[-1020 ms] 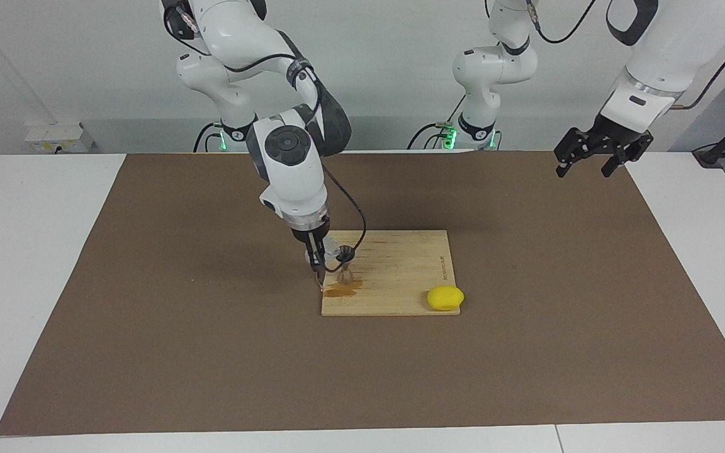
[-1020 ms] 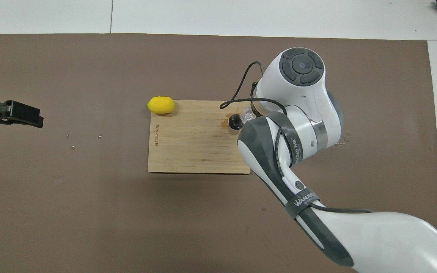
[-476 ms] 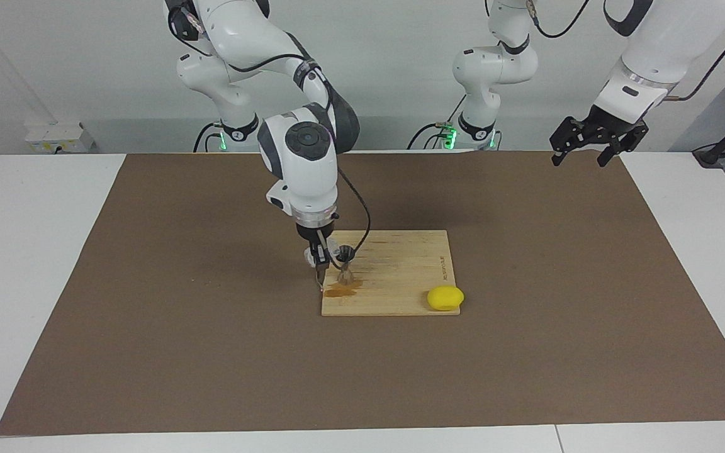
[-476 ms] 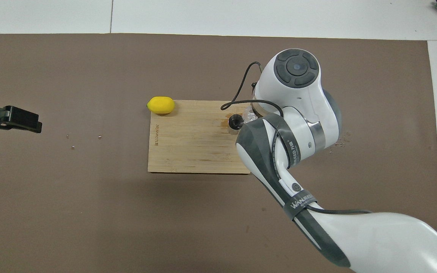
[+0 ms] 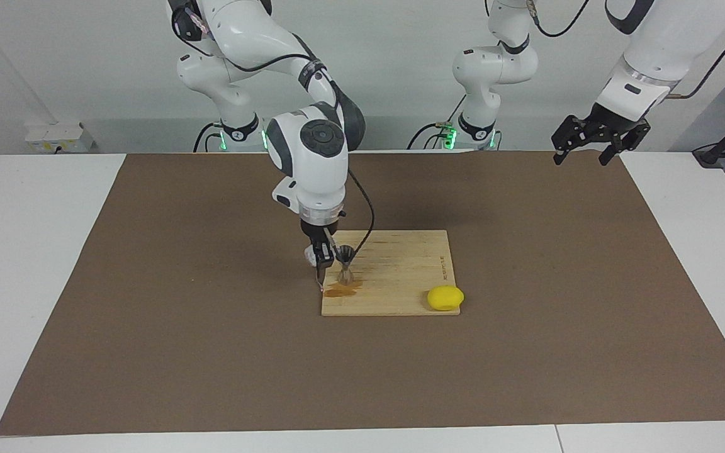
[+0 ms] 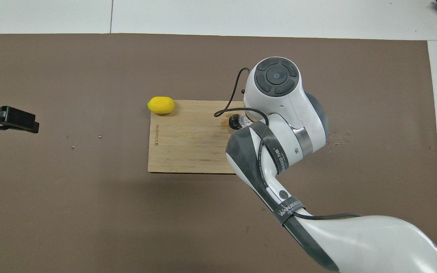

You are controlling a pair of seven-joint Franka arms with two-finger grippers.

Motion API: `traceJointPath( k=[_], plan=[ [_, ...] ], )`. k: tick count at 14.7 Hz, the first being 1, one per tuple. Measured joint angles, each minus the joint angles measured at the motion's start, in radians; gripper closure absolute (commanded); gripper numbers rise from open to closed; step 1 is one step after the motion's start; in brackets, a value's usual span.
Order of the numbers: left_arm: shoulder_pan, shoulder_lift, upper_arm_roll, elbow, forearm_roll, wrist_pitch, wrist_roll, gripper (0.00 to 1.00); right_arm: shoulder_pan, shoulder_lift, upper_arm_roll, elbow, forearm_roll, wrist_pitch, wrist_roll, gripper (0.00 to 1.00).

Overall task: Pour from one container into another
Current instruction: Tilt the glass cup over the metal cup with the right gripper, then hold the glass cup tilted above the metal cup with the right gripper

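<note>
Steel jigger (image 5: 345, 264) stands upright on the wooden board (image 5: 400, 277), at the corner toward the right arm's end, with a brown spill (image 5: 342, 290) by its foot. Right gripper (image 5: 320, 259) points straight down, its fingers clenched on the glass cup (image 5: 310, 255) just beside the jigger. Left gripper (image 5: 592, 141) waits up high over the mat's (image 5: 211, 352) corner, fingers spread apart.

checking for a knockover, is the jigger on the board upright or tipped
Upright: the steel jigger stands on its lower cone on the cutting board, dark mouth facing up, beside a brown spill.
</note>
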Motion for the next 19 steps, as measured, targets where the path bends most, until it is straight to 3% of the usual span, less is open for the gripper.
traceJointPath(
  k=[5,19],
  plan=[
    [0.000,-0.022,0.000,-0.045,0.000,-0.004,0.000,0.00,0.015,0.000,0.000,0.007,-0.057,-0.001,0.000,0.86],
    [0.014,-0.031,-0.005,-0.051,0.000,0.001,0.000,0.00,0.053,0.000,0.001,0.018,-0.147,-0.001,0.000,0.86]
  ],
)
